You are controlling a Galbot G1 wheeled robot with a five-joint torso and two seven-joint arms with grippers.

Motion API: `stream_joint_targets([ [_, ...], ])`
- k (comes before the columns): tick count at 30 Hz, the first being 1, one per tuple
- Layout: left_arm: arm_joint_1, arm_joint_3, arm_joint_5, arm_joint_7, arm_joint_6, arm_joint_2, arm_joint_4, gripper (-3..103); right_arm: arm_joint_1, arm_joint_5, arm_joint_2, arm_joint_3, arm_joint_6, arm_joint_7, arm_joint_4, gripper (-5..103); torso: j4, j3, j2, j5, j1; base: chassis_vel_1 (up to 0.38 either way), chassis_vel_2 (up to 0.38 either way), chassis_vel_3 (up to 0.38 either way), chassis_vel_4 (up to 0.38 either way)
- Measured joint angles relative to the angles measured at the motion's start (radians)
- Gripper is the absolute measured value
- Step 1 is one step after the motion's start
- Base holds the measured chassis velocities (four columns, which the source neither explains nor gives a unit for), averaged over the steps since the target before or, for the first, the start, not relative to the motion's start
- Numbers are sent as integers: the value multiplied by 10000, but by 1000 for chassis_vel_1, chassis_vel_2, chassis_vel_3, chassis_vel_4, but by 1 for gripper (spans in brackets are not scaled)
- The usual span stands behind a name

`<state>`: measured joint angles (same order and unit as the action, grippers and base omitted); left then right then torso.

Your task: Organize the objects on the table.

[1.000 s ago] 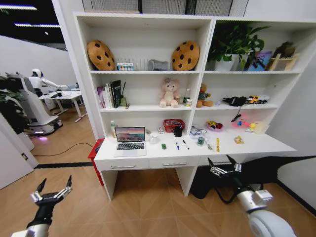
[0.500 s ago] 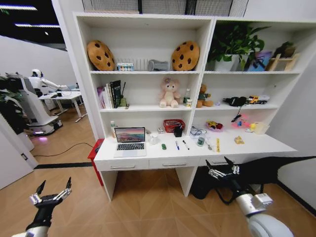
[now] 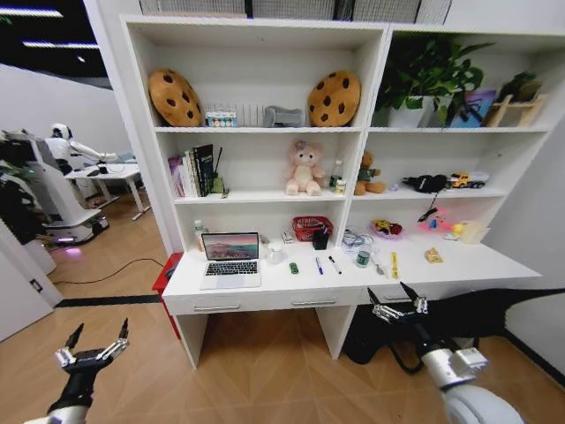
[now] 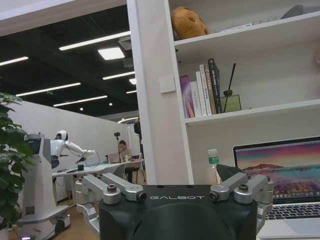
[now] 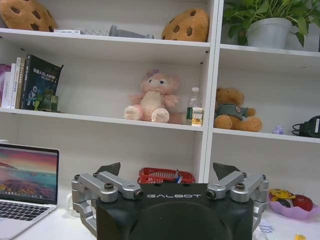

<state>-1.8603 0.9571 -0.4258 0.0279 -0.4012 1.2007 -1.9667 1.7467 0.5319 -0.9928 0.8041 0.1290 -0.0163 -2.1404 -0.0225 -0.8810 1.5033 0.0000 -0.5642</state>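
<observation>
The table [image 3: 291,283] is a long white desk under the shelves. On it, a silver laptop [image 3: 231,259] stands open at the left, and it also shows in the wrist views [image 4: 285,185] [image 5: 25,185]. To its right lie a small green toy car [image 3: 293,268], a blue pen [image 3: 319,265] and a black pen [image 3: 335,264]. My left gripper [image 3: 91,347] [image 4: 175,192] hangs open low over the floor, well short of the desk. My right gripper [image 3: 395,303] [image 5: 167,171] is open in front of the desk's right part, holding nothing.
A white mug [image 3: 275,255], a red basket [image 3: 311,226] and a yellow ruler [image 3: 394,264] also sit on the desk. A black bag [image 3: 477,309] lies under its right end, and a red stool [image 3: 168,269] stands at its left. Another robot [image 3: 62,177] stands far left.
The whole picture has shifted and the desk looks slightly larger, so the camera has moved nearer. Both grippers stay open and hold about the same poses.
</observation>
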Motion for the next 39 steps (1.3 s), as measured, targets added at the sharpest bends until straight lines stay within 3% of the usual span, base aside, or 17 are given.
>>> stream_joint_targets([
  [39, 70, -58, 81, -202, -66, -15, 168, 100, -119, 228, -32, -217, -467, 81, 33, 100, 0, 1, 1, 1, 0, -105, 110, 109, -104],
])
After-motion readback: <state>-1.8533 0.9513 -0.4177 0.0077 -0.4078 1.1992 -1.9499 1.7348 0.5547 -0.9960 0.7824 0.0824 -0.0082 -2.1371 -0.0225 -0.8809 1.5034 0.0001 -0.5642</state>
